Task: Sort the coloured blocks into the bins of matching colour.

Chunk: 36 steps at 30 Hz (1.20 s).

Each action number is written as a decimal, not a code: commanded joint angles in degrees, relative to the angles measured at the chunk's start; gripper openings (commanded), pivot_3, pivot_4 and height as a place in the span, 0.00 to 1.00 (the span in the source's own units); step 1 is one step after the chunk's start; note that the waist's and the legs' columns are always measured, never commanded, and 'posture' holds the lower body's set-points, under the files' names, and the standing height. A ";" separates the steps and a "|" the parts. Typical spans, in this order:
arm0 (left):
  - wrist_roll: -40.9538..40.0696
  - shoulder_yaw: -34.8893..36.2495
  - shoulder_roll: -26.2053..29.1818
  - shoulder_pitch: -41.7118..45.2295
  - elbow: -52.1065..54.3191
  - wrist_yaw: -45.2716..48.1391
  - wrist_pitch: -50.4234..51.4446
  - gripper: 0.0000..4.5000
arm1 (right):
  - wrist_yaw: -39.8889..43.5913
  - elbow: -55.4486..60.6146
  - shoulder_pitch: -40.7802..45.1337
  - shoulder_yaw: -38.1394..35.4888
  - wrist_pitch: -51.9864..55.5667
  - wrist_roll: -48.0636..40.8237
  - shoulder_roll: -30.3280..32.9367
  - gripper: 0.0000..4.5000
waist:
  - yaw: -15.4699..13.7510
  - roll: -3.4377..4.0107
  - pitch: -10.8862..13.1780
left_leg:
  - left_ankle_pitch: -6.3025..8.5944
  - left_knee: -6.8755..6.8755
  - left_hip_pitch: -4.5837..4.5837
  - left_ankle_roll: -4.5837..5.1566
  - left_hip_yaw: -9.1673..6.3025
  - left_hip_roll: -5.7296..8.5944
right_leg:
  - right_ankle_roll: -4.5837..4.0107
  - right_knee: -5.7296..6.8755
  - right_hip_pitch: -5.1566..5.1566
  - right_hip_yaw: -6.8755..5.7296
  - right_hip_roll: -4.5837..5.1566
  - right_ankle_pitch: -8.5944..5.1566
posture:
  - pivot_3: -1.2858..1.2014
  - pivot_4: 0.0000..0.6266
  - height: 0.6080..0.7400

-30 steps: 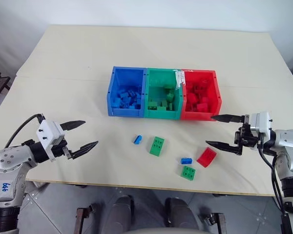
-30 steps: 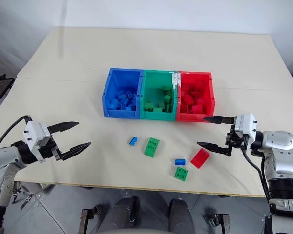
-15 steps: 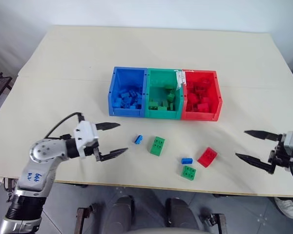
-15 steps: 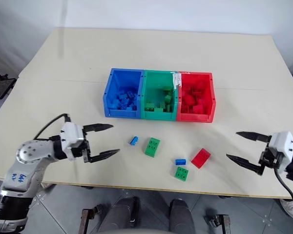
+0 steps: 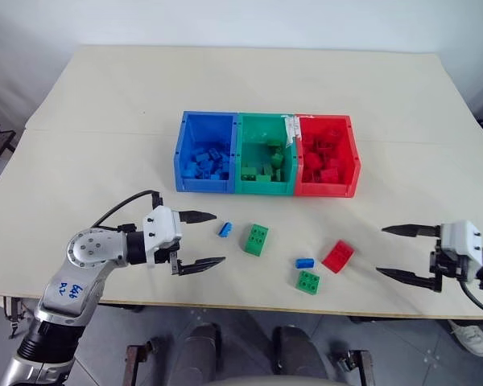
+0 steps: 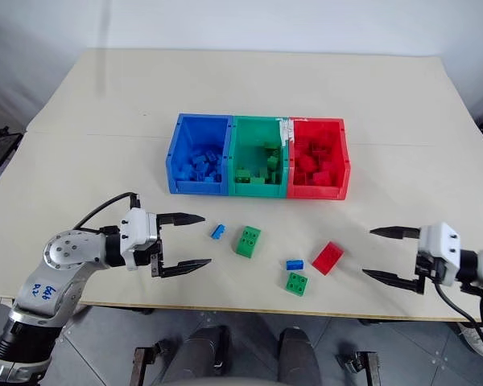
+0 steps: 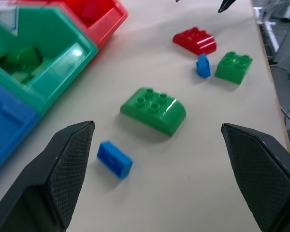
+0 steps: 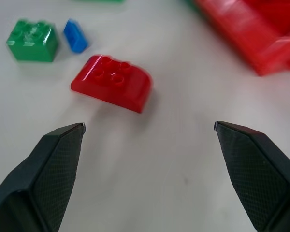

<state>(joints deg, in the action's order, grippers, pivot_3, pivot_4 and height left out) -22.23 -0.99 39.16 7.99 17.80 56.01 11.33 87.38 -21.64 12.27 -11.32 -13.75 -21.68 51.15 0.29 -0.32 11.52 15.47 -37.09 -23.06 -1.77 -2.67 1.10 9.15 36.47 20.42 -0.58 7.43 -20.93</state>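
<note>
Blue, green, red bins [image 5: 266, 190], seemingly colour-matched blocks [image 5: 207, 161].

A big pale surface [image 5: 105, 104] holds three bins in a row: a blue bin [image 5: 182, 153], a green bin [image 5: 240, 157] and a red bin [image 5: 355, 157]. In front of them lie five loose blocks: a small blue block [image 5: 226, 229], a green block [image 5: 258, 240], another small blue block [image 5: 305, 263], a small green block [image 5: 308, 281] and a red block [image 5: 337, 256].

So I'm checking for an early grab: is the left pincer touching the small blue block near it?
Apart. The left wrist view shows bare table between the open left pincer and the small blue block.
</note>
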 commanded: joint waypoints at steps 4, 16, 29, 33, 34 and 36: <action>-1.35 2.10 1.36 -4.63 5.94 0.14 0.75 0.99 | 5.12 -9.16 13.63 14.28 -5.54 4.17 -0.76 1.00 | -0.32 0.00 0.00 | 0.00 0.02 -0.01 0.00 -0.07 -0.01 | -0.01 -0.03 0.00 -0.06 0.00 0.00 | 0.52 0.24 1.00; -0.02 6.07 3.25 -9.06 6.17 -0.79 -0.82 0.99 | 5.12 -15.53 26.02 36.88 -12.52 -5.32 6.54 1.00 | -0.23 -0.08 -0.04 | 0.02 0.01 0.00 0.01 -0.12 -0.01 | -0.02 -0.09 -0.06 -0.10 0.03 -0.01 | 0.52 0.24 1.00; 1.42 4.88 1.88 -10.17 3.87 -1.04 -3.33 0.99 | 5.12 -8.65 28.48 43.29 -6.76 -14.81 16.18 1.00 | -0.28 0.03 0.02 | 0.04 0.05 -0.10 0.00 -0.06 0.00 | -0.02 -0.10 0.09 -0.07 0.05 -0.01 | 0.52 0.24 1.00; 1.58 4.48 1.90 -9.30 2.55 -0.55 -3.75 0.99 | 5.12 -4.16 26.16 48.66 -12.61 -13.61 18.15 1.00 | -0.15 0.03 0.02 | 0.06 0.03 -0.11 0.03 -0.05 0.01 | -0.02 -0.10 0.08 -0.07 0.06 -0.01 | 0.52 0.24 1.00; 1.68 4.35 1.96 -9.14 2.41 -0.47 -3.81 0.99 | 5.12 -4.70 26.06 48.88 -13.63 -13.39 16.92 1.00 | -0.13 0.04 0.02 | 0.06 0.02 -0.10 0.03 -0.03 0.01 | -0.02 -0.09 0.08 -0.06 0.06 -0.01 | 0.52 0.24 1.00; 1.87 4.30 2.20 -8.96 2.46 -0.37 -3.79 0.99 | 5.12 -6.22 26.23 50.42 -15.36 -12.67 15.25 1.00 | 0.16 0.04 0.02 | 0.06 0.02 -0.09 0.03 0.00 -0.01 | -0.02 -0.05 0.11 -0.02 0.04 -0.01 | 0.52 0.24 1.00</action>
<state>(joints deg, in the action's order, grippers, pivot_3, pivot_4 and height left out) -20.28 3.26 41.17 -1.27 19.39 55.22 8.57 88.68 -27.56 37.93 38.57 -26.88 -34.34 66.83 0.46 -0.29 11.54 15.52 -37.06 -23.15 -1.74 -2.67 1.08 9.13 36.43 20.55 -0.57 7.46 -20.93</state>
